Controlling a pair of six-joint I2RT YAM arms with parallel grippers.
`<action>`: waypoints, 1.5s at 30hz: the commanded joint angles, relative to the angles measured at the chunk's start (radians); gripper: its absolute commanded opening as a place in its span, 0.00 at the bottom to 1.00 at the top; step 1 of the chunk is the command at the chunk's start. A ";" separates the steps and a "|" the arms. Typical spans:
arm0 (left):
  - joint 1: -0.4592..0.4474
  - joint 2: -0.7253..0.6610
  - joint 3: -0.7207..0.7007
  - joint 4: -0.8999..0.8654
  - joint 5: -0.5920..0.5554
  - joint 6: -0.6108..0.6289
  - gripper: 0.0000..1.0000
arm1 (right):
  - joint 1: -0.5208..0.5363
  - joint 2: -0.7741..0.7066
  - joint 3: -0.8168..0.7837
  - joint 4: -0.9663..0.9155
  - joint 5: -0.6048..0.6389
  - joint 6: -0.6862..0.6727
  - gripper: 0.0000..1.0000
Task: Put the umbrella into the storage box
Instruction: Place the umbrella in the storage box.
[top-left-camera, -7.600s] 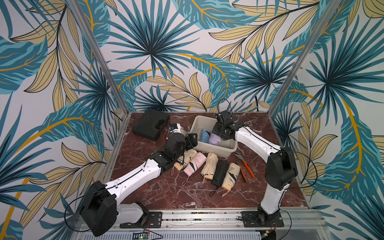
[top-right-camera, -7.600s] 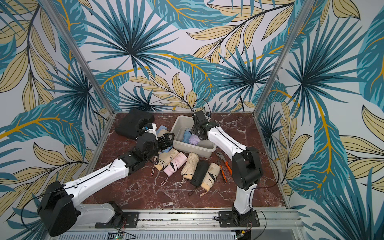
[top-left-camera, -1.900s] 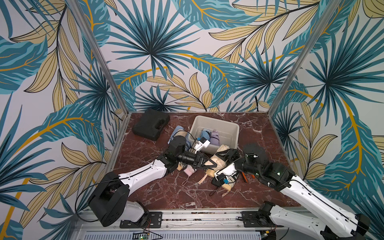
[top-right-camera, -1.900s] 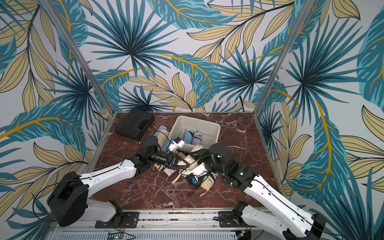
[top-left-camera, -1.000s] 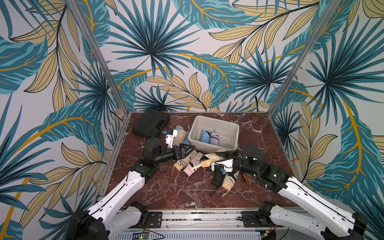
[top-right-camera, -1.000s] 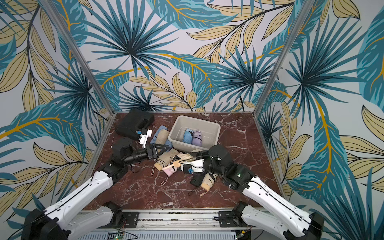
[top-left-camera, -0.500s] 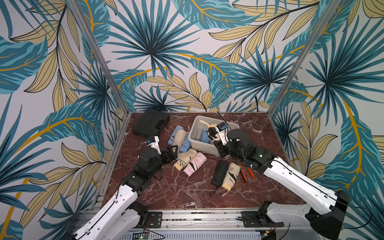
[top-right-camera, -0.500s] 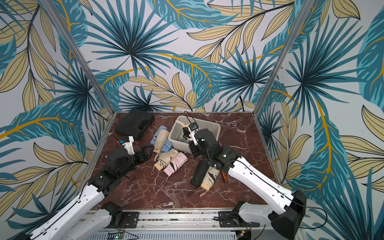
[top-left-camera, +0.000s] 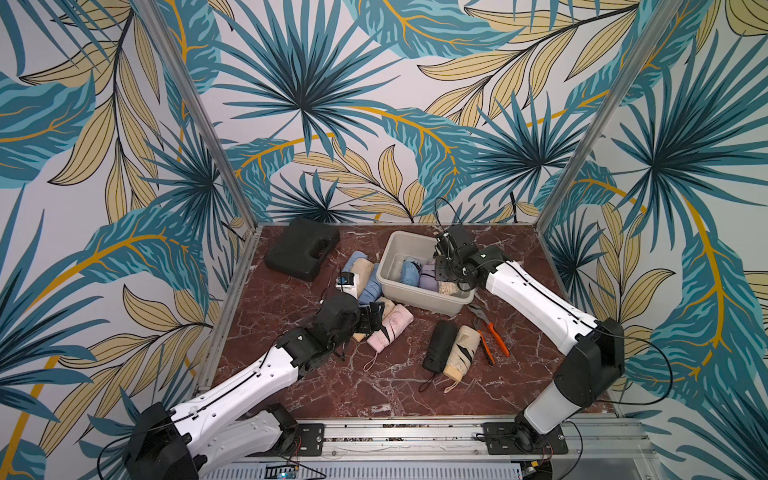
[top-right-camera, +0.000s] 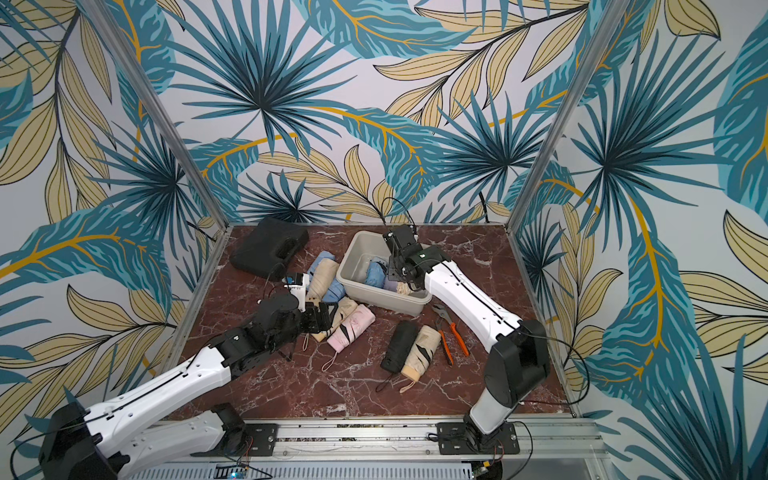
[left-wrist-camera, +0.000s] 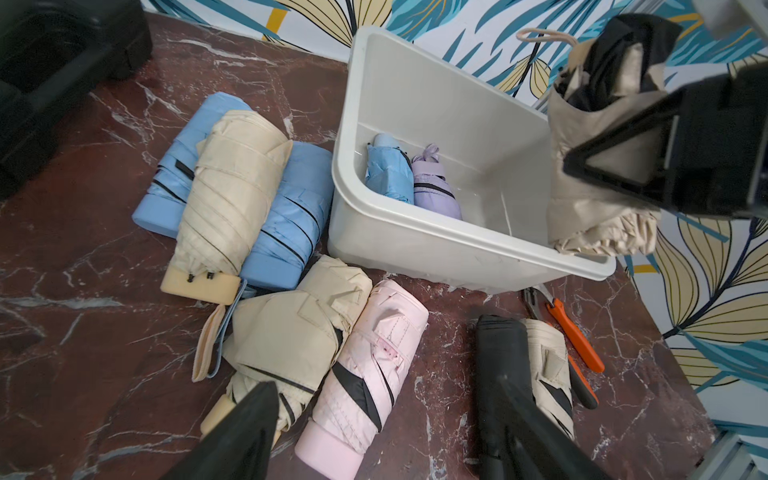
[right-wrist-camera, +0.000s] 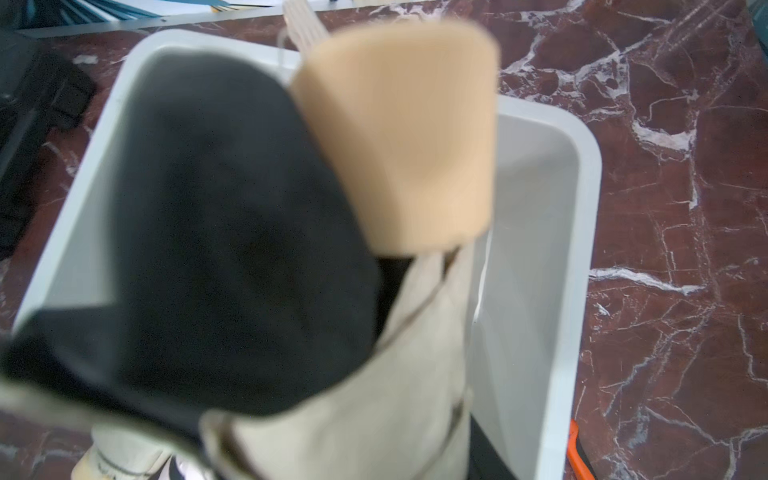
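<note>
Now the right gripper (top-left-camera: 443, 275) stands over the storage box (top-left-camera: 424, 302); a second ago it was low over the table (top-left-camera: 374, 395), beside the black umbrella (top-left-camera: 438, 345). The left gripper (top-left-camera: 371, 318) has come forward in the last half second, from nearer the left edge up to the pink umbrella (top-left-camera: 390, 330). The row on the table is one short against the earliest look, with bare marble between the pink umbrella and the black umbrella. The right pincer is clenched on the beige umbrella (left-wrist-camera: 598, 166), held upright, handle and wrist loop up, canopy end dipped inside the box at its near right corner; whether it touches the box floor, I cannot tell. The right arm rises from the front right base, its long link sloping back to the box, wrist bent down over the rim. The left arm lies low from the front left, wrist tipped down. Its fingers (left-wrist-camera: 245, 436) are spread wide with nothing between them, one over the end of the tan umbrella (left-wrist-camera: 299, 332), the pink one below the gap. A blue umbrella (left-wrist-camera: 388, 174) and a lilac umbrella (left-wrist-camera: 436, 187) lie side by side in the box, and bare floor shows between the lilac one and the held one. A cream umbrella (top-left-camera: 459, 353) touches the black one, with orange-handled pliers (top-left-camera: 492, 338) just beside it, near the box corner. A stack of umbrellas (top-left-camera: 365, 276), blue under beige, lies just beside the box's left wall. The black case (top-left-camera: 301, 253) sits apart at back left.
</note>
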 joint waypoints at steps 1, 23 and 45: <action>-0.023 0.024 0.037 -0.010 -0.058 0.053 0.84 | -0.019 0.034 0.073 -0.008 0.050 0.064 0.05; -0.089 0.163 0.054 0.007 -0.106 0.191 0.85 | -0.067 0.356 0.206 -0.180 0.071 0.319 0.28; -0.108 0.350 0.150 -0.120 -0.150 0.321 0.86 | -0.097 0.118 0.162 -0.137 0.076 0.169 0.71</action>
